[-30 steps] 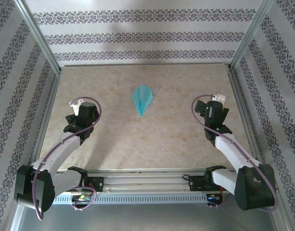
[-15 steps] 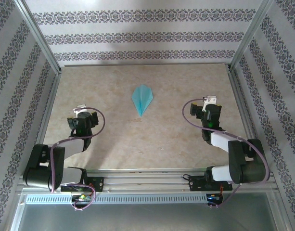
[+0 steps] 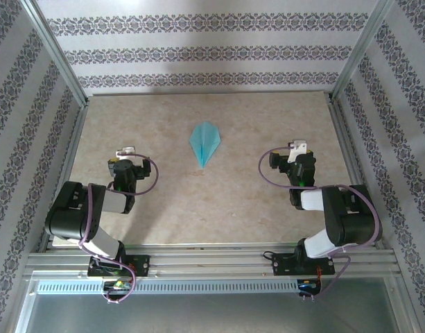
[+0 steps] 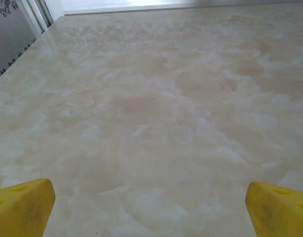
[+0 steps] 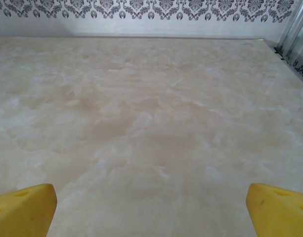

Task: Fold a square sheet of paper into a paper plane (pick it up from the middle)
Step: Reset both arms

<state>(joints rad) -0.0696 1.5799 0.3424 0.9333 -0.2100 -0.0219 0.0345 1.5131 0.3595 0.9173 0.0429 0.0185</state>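
Two robot arms sit folded low at the near edge of the beige marbled tabletop, one on each side; between them, further out toward the middle of the surface, lies the slim turquoise-blue paper plane, flat on the tabletop, its sharp tip pointing toward the arms and its wider tail toward the far wall; a centre crease runs down its length.

The left tool hangs over the left part of the tabletop, well apart from the paper plane; its jaws are spread wide and grasp nothing; in the left wrist view the left tool shows as two yellow fingertips at the bottom corners, with bare marbled surface between them.

The right tool is placed much the same on the right side, also well apart from the paper plane, jaws released and empty; in the right wrist view the right tool has its yellow fingertips far apart over plain tabletop, with the grey-and-white patterned wallpaper along the far edge.

Purple cables loop beside each wrist; a silver aluminium rail carries both arm bases.
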